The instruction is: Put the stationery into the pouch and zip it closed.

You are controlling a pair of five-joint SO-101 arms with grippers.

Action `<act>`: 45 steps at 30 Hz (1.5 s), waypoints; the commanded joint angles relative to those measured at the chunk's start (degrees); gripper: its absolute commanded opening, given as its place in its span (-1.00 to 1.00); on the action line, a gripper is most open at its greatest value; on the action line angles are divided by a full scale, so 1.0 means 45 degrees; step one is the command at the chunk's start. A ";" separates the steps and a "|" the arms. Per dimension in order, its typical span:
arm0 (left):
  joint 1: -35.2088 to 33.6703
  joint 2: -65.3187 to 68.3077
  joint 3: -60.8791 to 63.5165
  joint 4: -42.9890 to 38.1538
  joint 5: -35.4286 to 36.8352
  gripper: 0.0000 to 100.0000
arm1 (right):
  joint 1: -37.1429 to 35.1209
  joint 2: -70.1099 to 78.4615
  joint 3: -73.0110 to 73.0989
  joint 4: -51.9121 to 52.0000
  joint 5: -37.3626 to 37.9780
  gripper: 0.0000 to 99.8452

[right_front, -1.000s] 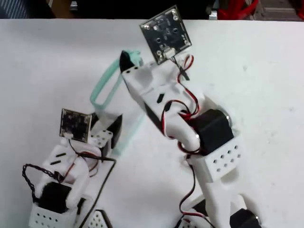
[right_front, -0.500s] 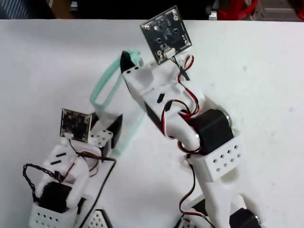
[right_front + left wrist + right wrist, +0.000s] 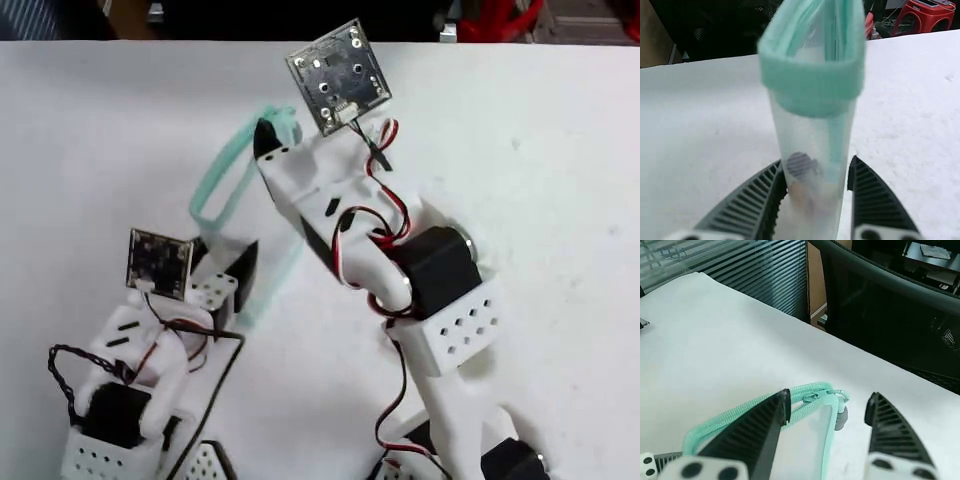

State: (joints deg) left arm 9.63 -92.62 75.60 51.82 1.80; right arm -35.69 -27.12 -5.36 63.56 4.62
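Note:
A clear pouch with mint-green trim [image 3: 212, 186] lies on the white table between the two arms. My left gripper [image 3: 228, 272] holds its near end; in the left wrist view the pouch [image 3: 812, 90] stands between the black fingers [image 3: 760, 195], which press on both its sides. Blurred stationery [image 3: 801, 167] shows through the clear wall. My right gripper [image 3: 268, 136] is at the pouch's far end. In the right wrist view its fingers [image 3: 765, 420] stand apart on either side of the grey zipper pull [image 3: 840, 417], not touching it.
The white table [image 3: 560, 150] stretches wide to the right and far left. Its back edge [image 3: 120, 42] meets dark chairs and a red object behind. The right arm's body and red wires [image 3: 385, 225] cover the middle.
The right arm has shifted slightly to the left over the pouch's far end. The left arm and the pouch have kept still.

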 commanded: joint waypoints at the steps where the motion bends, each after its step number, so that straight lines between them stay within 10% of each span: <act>1: 0.0010 -0.0147 -0.0039 -0.0293 -0.0137 -0.59 | 0.0088 -0.0264 -0.0059 -0.0049 0.0039 -0.53; 24: 0.0010 -0.0147 -0.0039 -0.0313 -0.0137 -0.59 | 0.0127 -0.0342 0.0957 0.0615 0.0156 -0.53; 36: 0.0010 -0.0147 -0.0020 -0.0313 -0.0137 -0.59 | 0.1319 -0.0342 0.2969 0.5187 0.0274 -0.53; 45: 0.0029 -0.0147 0.0293 -0.0625 -0.0137 -0.59 | 0.3136 -0.0342 0.5900 0.6789 0.6486 -0.53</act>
State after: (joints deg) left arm 9.63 -92.62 77.01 50.86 1.80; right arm -23.38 -27.12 18.55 92.04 25.36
